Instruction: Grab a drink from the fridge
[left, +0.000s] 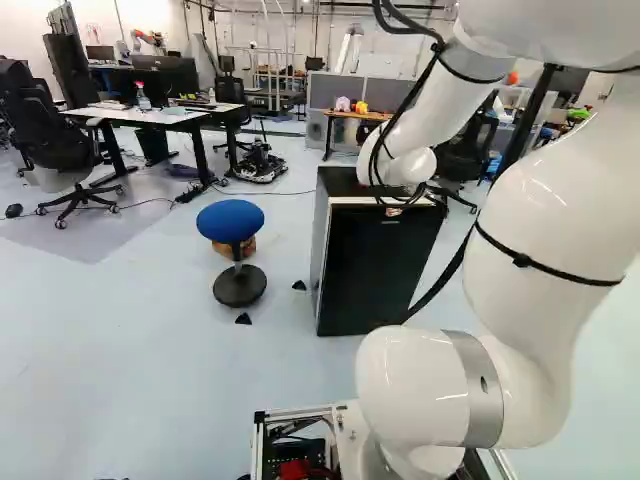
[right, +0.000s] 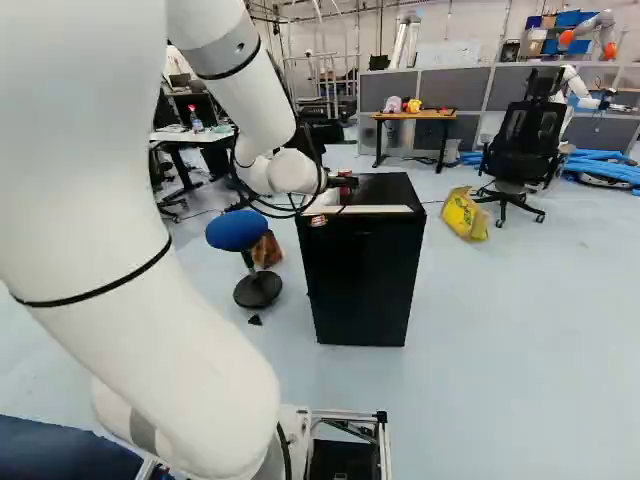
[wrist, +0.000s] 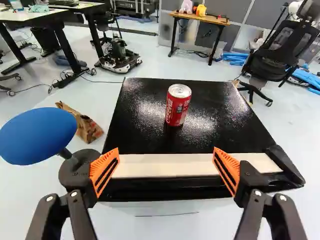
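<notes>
Over the near edge of the fridge top, my gripper (right: 343, 182) shows small beside the arm's end in the right base view. The wrist view has the gripper (wrist: 166, 172) with its orange-padded fingers wide apart and nothing between them. A red drink can (wrist: 178, 105) stands upright on the black top of the fridge (wrist: 145, 132), ahead of the fingers and apart from them. The fridge (left: 378, 270) is a low black cabinet with a pale strip along its top front edge; its front door (right: 362, 285) looks closed.
A blue stool (left: 230, 222) stands left of the fridge, a brown paper bag (wrist: 89, 129) close by. Farther back are desks (left: 150, 115), a small wooden table (right: 415, 116), an office chair (right: 525, 145), a yellow bag (right: 465, 214) and another robot (right: 590, 40).
</notes>
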